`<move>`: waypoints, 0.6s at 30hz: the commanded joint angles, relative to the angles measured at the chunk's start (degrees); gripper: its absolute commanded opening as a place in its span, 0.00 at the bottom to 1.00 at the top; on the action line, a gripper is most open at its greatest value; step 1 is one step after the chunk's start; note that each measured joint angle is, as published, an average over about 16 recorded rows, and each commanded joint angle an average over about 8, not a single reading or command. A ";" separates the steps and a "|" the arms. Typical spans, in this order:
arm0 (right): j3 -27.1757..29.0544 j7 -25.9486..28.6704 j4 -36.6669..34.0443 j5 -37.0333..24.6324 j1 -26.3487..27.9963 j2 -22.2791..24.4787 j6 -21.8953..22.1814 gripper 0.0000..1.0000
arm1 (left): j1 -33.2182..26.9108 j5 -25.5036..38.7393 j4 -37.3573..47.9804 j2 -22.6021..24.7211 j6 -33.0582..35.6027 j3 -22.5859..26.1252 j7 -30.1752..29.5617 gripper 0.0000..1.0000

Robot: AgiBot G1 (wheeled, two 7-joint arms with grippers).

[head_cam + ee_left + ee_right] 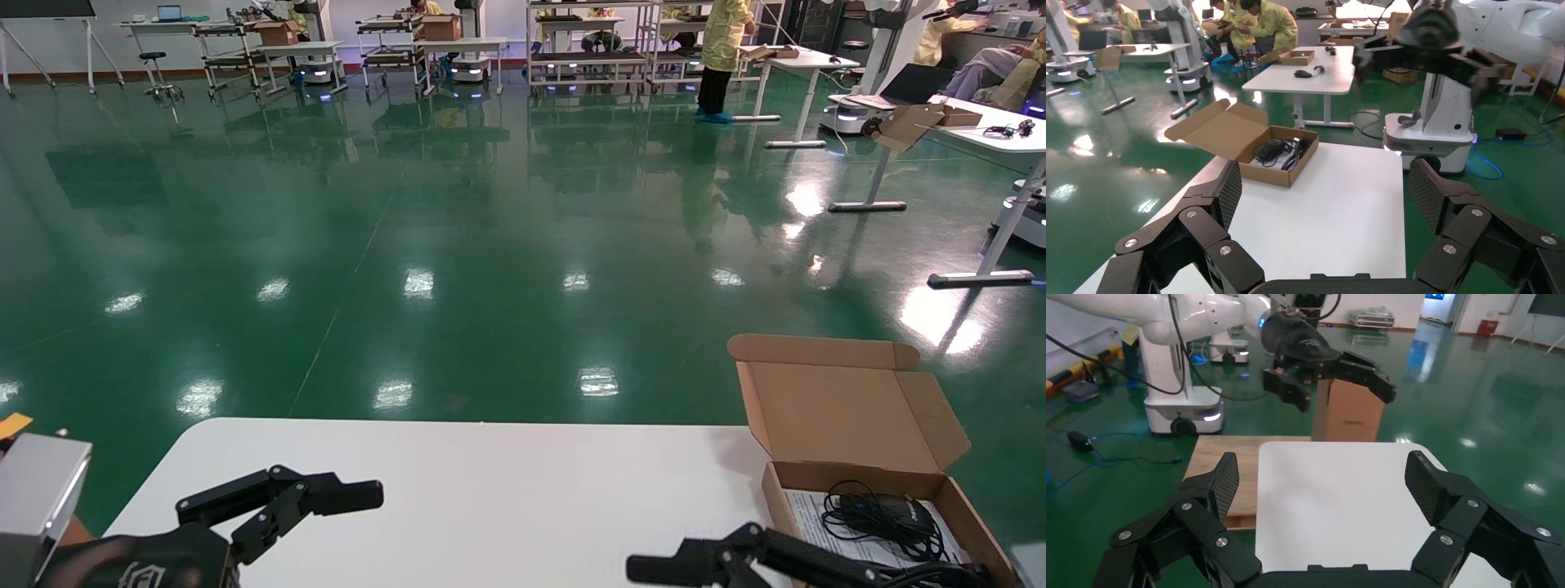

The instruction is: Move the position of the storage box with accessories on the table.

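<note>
The storage box sits on the table at its right end, lid standing open toward the far edge. Inside lie the accessories: a tangle of black cables on a white printed sheet. My right gripper hovers open just left of the box at the near edge, holding nothing. My left gripper is open over the table's left end, well away from the box. The left wrist view shows the storage box and its accessories far beyond the open left gripper. The right gripper faces bare table.
A tall brown carton and a wooden board lie past the table's left end. Green floor surrounds the table. Other white desks with boxes, wheeled robots and people in yellow stand farther off.
</note>
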 commanded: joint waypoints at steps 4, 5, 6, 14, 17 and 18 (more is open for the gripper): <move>0.86 -0.62 1.92 0.87 -1.17 0.34 -0.49 1.00 | 0.01 0.00 0.01 0.00 -0.01 0.00 0.00 1.00; 0.80 -0.56 1.74 0.82 -1.07 0.32 -0.45 1.00 | 0.01 0.00 0.01 0.00 -0.01 0.00 0.00 1.00; 0.73 -0.51 1.57 0.76 -0.97 0.30 -0.41 1.00 | 0.01 0.00 0.01 0.00 0.00 0.00 0.00 1.00; 0.23 -0.21 0.49 0.27 -0.36 0.12 -0.12 1.00 | 0.01 -0.01 0.01 0.00 0.00 0.00 0.00 1.00; 0.12 -0.15 0.24 0.15 -0.21 0.07 -0.05 1.00 | 0.01 0.00 0.01 0.00 0.00 0.00 0.00 1.00; 0.09 -0.13 0.16 0.11 -0.17 0.06 -0.04 1.00 | 0.01 0.00 0.01 0.00 0.00 0.00 0.00 1.00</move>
